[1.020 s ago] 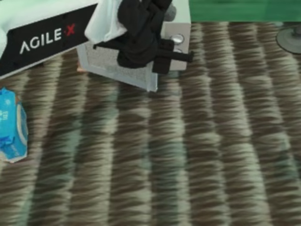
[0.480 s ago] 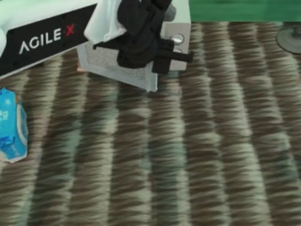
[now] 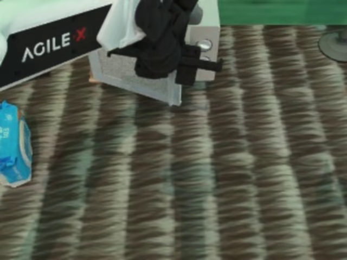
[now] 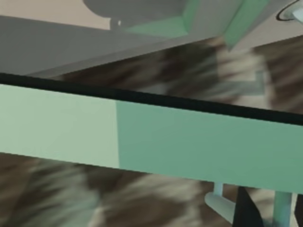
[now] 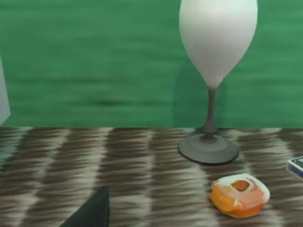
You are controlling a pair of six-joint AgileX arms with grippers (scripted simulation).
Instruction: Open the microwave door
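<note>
Pale mint-white boxy microwave (image 3: pixel 209 21), tabletop's far edge: our left pincer (image 3: pixel 203 66), state untellable, at mesh-windowed door (image 3: pixel 135 81), partly swung open; wider remains.

Matt pale microwave (image 3: pixel 209 13), speckled mesh door (image 3: pixel 135 76), perhaps woven table (image 3: pixel 217 179)

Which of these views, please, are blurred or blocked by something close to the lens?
Top view: the left arm covers much of the microwave. Left wrist view: a mint-green band fills the middle, patterned table smeared. Right wrist view: unobstructed, wine glass clear.
</note>
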